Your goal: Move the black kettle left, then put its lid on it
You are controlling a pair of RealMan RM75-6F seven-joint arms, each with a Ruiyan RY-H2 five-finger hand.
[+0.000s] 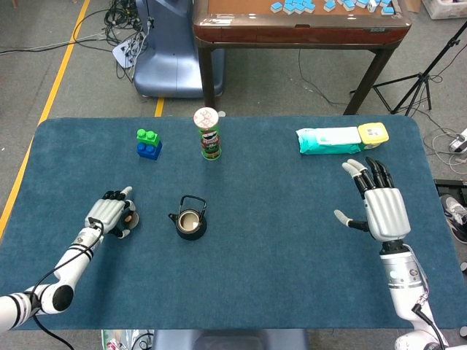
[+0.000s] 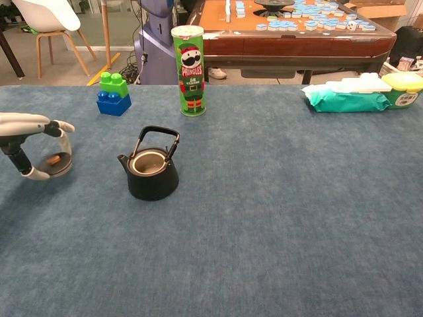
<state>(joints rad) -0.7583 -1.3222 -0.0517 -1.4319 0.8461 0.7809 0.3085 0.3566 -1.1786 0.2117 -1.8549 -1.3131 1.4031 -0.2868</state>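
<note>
Kettle [image 1: 191, 219] sits a bit left of the worktop's [image 1: 277, 255] middle, lid off. The lid [image 1: 131, 218] is to its left, between the left hand's fingers. Behind the kettle there's a can [image 1: 208, 133], with blocks [image 1: 148, 143] left of that. Wipes [image 1: 330, 139] sit at the back right, a tub [image 1: 373, 134] touching their right end. Right hand [image 1: 379, 204] hovers front right.

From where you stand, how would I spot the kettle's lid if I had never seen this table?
Start at the black kettle on the blue table. Look to its spout side, where the left hand rests: the lid is between its fingers, a small dark disc with a brown knob.
</note>
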